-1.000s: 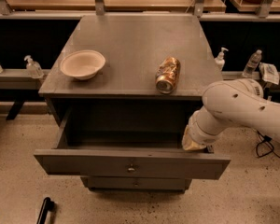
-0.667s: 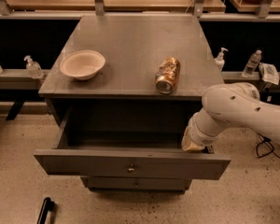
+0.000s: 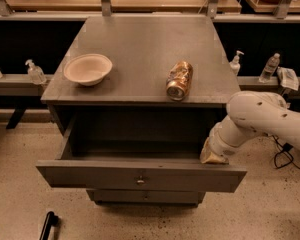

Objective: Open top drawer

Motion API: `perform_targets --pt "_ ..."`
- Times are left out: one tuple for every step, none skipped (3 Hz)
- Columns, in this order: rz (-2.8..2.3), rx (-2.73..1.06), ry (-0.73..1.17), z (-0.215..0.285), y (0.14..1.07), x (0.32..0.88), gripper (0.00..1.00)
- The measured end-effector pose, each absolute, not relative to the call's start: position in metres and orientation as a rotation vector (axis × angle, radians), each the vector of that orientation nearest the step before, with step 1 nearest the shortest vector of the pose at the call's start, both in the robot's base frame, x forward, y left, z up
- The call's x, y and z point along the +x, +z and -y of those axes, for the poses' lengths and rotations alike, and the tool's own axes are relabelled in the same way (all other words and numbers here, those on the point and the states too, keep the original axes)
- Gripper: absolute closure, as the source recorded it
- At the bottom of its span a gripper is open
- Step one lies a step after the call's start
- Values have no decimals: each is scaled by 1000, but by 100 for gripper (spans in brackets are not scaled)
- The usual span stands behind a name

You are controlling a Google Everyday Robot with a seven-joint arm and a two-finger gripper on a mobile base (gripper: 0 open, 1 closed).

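The top drawer of the grey cabinet stands pulled far out toward me, its deep box showing nothing inside and its small round knob at the middle of the flat front. My gripper reaches in from the right on a white arm. It sits at the drawer's right end, just behind the front panel, pointing down. A narrower lower drawer shows just below, shut.
On the cabinet top lie a white bowl at the left and a crushed gold can on its side near the front edge. Sanitiser bottles stand on side ledges. A black object lies on the floor.
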State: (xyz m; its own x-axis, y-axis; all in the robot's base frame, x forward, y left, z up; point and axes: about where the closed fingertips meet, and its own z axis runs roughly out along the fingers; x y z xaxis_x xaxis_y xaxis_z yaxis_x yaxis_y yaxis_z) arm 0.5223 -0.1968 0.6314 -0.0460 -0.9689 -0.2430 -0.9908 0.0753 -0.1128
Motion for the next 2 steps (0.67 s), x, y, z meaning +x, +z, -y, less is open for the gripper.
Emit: perform_targets --pt "-2120 -1955 174 213 647 509 100" --pt "-2122 -1970 199 221 657 500 100"
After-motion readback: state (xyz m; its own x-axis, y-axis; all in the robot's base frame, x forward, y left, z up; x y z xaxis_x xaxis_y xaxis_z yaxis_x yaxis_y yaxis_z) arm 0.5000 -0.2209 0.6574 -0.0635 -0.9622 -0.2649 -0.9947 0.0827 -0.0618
